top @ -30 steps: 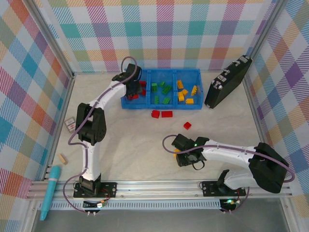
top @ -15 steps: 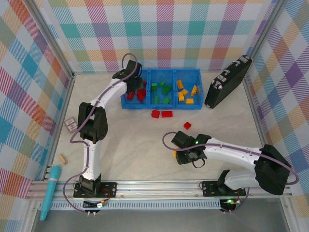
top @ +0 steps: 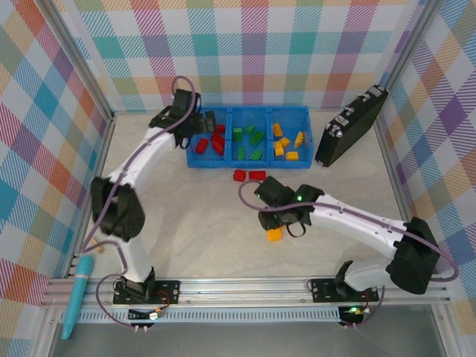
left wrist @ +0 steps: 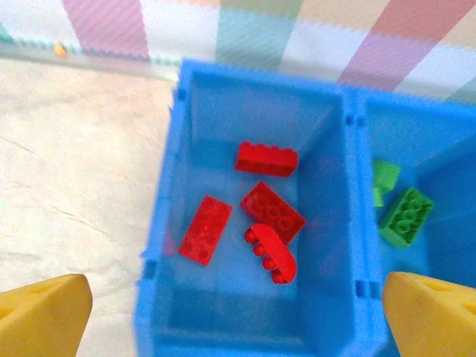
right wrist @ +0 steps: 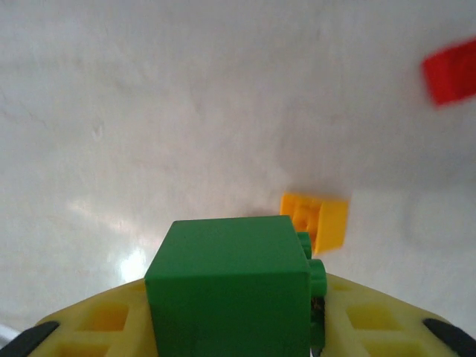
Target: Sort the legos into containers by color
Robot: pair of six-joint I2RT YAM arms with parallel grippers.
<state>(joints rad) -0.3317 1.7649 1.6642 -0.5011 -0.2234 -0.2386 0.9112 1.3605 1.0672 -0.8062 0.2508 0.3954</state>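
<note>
Left gripper has just sprung open over the tray's left compartment, upper left.
Red bricks lie sorted there; right gripper, centre, clamps a green brick, probably next for sorting.

Case: black, far rt, tilted, propped vs. rt wall, latches showing.
Teal tool: near-left corner, lying lengthwise beside frame.
Table: pale, marbled.
Walls: pastel plaid, three sides.
Rail: alu., near edge.
</note>
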